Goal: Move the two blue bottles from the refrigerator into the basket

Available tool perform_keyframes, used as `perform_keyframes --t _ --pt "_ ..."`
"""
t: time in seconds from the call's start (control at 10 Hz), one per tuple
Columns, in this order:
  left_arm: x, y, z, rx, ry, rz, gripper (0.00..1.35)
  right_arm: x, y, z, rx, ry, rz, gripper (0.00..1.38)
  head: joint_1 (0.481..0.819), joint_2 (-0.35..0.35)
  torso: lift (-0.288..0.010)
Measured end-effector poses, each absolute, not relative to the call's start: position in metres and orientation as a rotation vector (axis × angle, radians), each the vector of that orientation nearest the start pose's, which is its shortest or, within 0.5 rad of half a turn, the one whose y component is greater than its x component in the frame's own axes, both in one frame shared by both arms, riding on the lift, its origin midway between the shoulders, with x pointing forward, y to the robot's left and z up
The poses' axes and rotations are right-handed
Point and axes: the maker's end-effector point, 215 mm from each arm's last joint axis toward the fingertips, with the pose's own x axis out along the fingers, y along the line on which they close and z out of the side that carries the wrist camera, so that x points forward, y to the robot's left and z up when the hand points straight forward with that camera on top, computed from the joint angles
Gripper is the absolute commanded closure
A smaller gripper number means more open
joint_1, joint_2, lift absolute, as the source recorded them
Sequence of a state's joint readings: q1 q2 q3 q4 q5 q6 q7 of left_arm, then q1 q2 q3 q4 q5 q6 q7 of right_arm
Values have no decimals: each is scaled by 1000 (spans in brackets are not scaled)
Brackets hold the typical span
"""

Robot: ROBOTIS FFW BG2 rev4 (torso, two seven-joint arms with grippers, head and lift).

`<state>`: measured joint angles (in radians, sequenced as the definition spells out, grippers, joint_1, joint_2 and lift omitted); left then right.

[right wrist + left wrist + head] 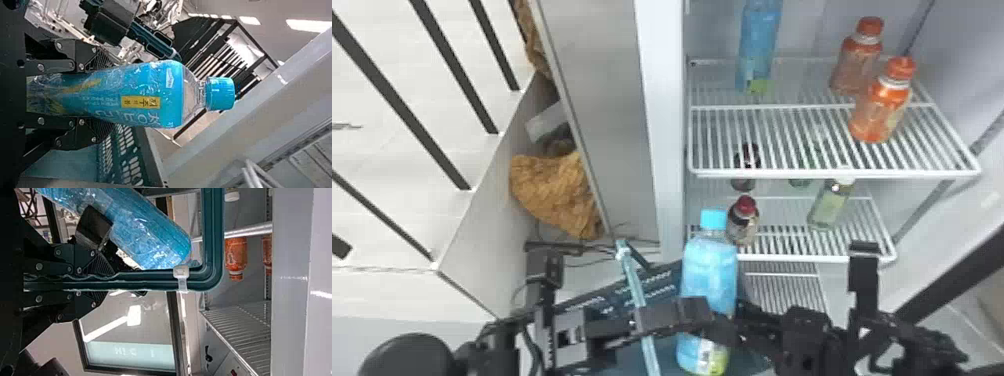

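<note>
In the head view my left gripper point(642, 320) holds the teal handle point(633, 282) of the basket point(612, 295). The left wrist view has that gripper point(105, 280) shut on the handle point(148, 280). At the bottom centre my right gripper point(709, 322) grips a blue bottle point(709, 265), cap up, in front of the basket's far wall; its height over the basket floor I cannot tell. The right wrist view shows the gripper point(103, 96) shut around this bottle point(145, 94). Another blue bottle point(757, 47) stands on the refrigerator's upper shelf, towards the left.
Two orange bottles point(882, 102) stand at the right of the upper shelf point(812, 172). Dark bottles point(744, 220) and a pale green one point(832, 202) are on the shelf below. The refrigerator's white side wall point(664, 125) rises beyond the basket.
</note>
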<state>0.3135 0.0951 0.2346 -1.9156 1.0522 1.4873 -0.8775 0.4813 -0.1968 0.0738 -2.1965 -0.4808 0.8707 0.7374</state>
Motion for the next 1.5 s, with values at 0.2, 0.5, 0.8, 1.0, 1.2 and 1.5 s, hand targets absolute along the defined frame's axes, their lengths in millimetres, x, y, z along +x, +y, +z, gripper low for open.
perform_keyframes --t 0.2,0.5,0.8,1.0,1.2,1.5 --pt "267 48 -333 -1345 839 -1224 1202 291 -23 -400 480 668 1016 53 695 62 -10" --pt "266 49 -333 -1348 839 -1223 1202 297 -32 -395 411 657 991 177 695 36 -10" --pt "267 49 -333 -1348 837 -1221 1202 305 -45 -383 371 624 954 179 695 16 -10" --pt "266 50 -333 -1350 835 -1220 1202 316 -61 -371 346 569 909 182 695 -19 -10" --pt "265 50 -333 -1354 835 -1219 1202 327 -71 -353 305 500 874 183 695 -40 -10" --pt "265 50 -333 -1357 832 -1220 1202 351 -95 -320 192 379 778 179 695 -80 -10"
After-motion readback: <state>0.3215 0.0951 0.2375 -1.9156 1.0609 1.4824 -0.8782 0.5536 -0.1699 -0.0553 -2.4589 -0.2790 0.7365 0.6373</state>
